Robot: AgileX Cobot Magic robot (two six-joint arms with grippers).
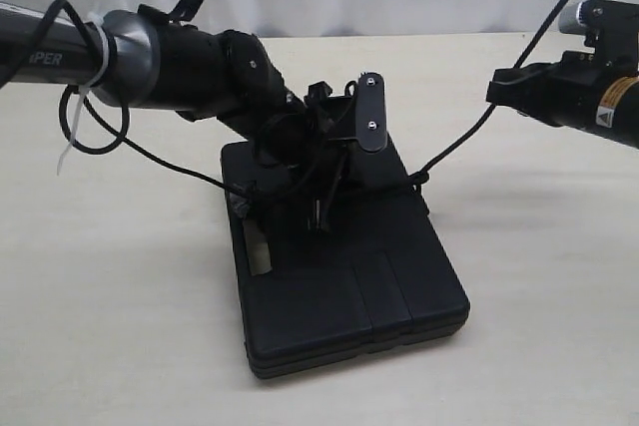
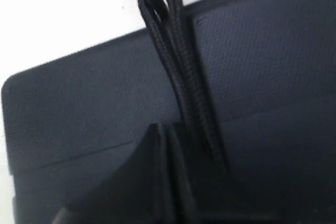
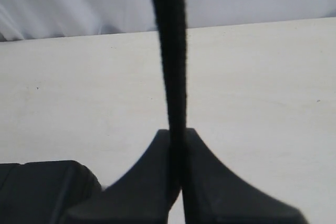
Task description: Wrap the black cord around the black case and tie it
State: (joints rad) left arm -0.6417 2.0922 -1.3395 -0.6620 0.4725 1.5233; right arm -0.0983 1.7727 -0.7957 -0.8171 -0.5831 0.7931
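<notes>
A flat, rectangular, moulded-plastic black case (image 1: 339,286) lies on a pale tabletop (image 1: 120,326). Its long axis runs from beneath the left claw (image 1: 321,209) out toward the viewer. The left claw is closed and sits low over the case's far end. In its wrist view, several strands of a long, thin, braided black cord (image 1: 469,137) run just beside its shut tips and loop over the case's edge. Whether any strand is pinched between those tips cannot be told. The right claw (image 1: 504,87) hangs well off the case, up and to the side, and is closed on the cord, which passes between its fingertips. From the right claw the cord slants down in a straight, taut-looking line toward the left claw. It meets the case at a small knot on the side edge nearest the right arm, just beside the left claw. The cord's line crosses the case's long axis instead of following it. The left arm is much nearer the knot, while the right arm holds the working length. The wrap appears made and the tie under way, likely calling for a pull away from the case along that line.
</notes>
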